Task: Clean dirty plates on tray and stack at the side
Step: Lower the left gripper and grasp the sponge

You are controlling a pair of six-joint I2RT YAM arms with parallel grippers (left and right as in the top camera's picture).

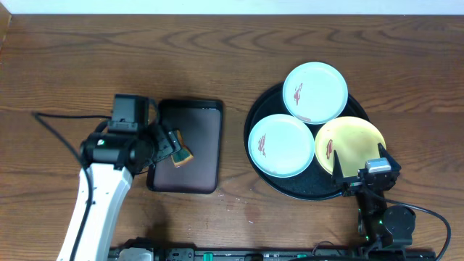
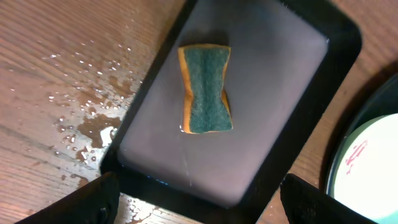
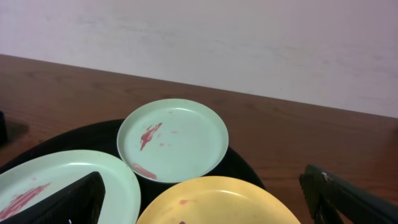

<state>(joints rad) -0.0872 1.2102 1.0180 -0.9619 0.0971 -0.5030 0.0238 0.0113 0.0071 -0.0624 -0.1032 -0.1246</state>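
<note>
The round black tray (image 1: 262, 109) at the right holds three dirty plates: a pale blue one at the back (image 1: 315, 91), a pale blue one at the left (image 1: 281, 145) and a pale yellow one (image 1: 350, 144), each with red-brown smears. They also show in the right wrist view: back plate (image 3: 173, 140), left plate (image 3: 56, 180), yellow plate (image 3: 211, 202). My right gripper (image 1: 364, 174) is open and empty at the tray's near right rim. My left gripper (image 1: 168, 146) is open and empty above the rectangular tray's left side, over a green-and-orange sponge (image 2: 205, 89).
A smaller dark rectangular tray (image 1: 204, 148) with a film of water lies left of the round tray. Water drops are splashed on the wood (image 2: 87, 118) beside it. My left arm's cable (image 1: 54, 130) loops above the table at the far left.
</note>
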